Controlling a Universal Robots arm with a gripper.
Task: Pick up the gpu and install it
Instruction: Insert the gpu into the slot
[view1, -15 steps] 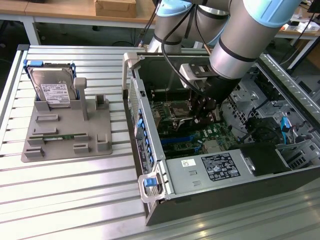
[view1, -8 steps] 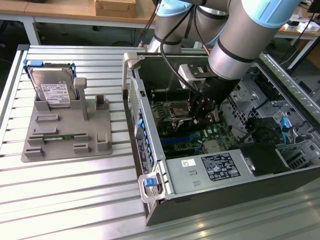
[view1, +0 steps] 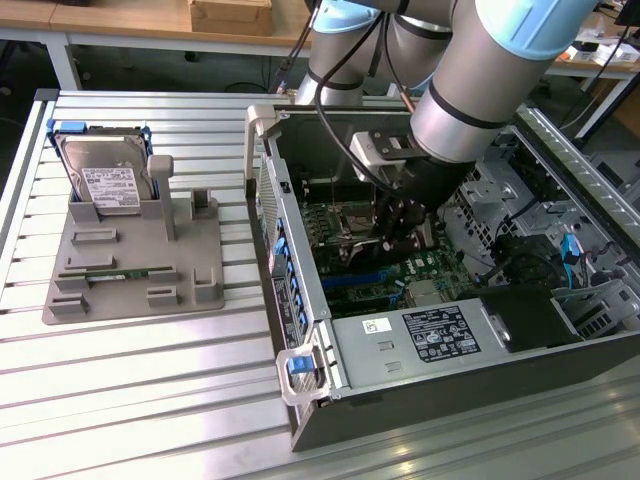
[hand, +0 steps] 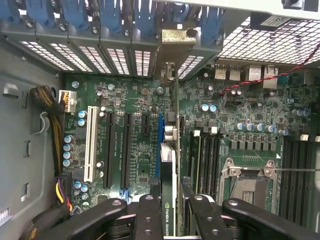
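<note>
Inside the open computer case (view1: 300, 300), we see the gripper (view1: 400, 232) lowered close over the motherboard (view1: 420, 270), with the gpu (hand: 170, 165) pinched edge-on between its fingers (hand: 150, 215). The jaws stand partly closed, clamped on the card's two faces. From the wrist view the card runs thin and straight away from the gripper toward the rear wall of the case, its metal bracket (hand: 175, 36) reaching up among the blue slot clips (hand: 145, 15). The card hangs just over the blue slot (hand: 161, 137), beside the black slots (hand: 126, 142); we cannot tell whether its edge has already entered the slot.

In the exterior view, a grey holder tray (view1: 130, 270) sits well apart on the table, to the exterior view's left of the case, carrying a hard drive (view1: 105, 180) and a memory stick (view1: 120, 272).

What worries us here is alignment. If the card sits slightly tilted or off to one side of the slot, pressing down could jam its edge on the slot's rim or bend the contacts. The bracket could also catch on the rear wall instead of sliding into its opening, which would hold the card up at one end. A grip this narrow may let the card pivot under load.
</note>
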